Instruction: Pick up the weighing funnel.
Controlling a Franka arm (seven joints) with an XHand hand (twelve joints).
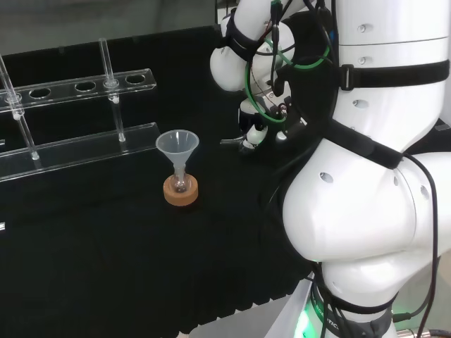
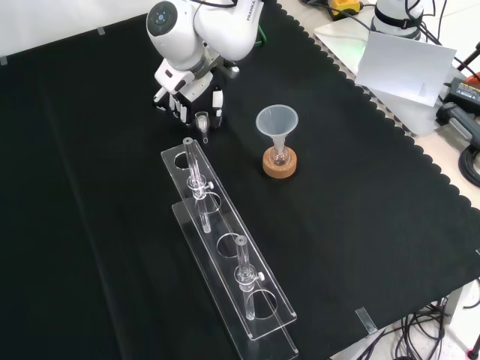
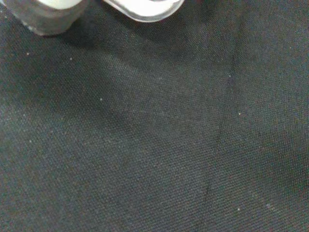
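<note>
The weighing funnel [image 2: 202, 120] is a small clear piece with a short stem, just off the far end of the tube rack in the front view. My hand [image 2: 187, 94] reaches down to the cloth over it. Its dark fingers [image 2: 217, 103] are closed in on both sides of the funnel's cup. In the head view the hand [image 1: 251, 132] sits low on the cloth beside the arm's white links, with a grey tip sticking out to the left. The wrist view has the cloth very close, and a clear rounded rim [image 3: 145, 10] beside a blurred part of the hand [image 3: 48, 14].
The big funnel [image 2: 277, 124] stands mouth up in a small flask on a cork ring [image 2: 280, 163], to the right of the hand in the front view. A clear tube rack [image 2: 225, 247] with upright tubes runs from the hand toward the front edge. Papers and cables lie off the cloth at the right.
</note>
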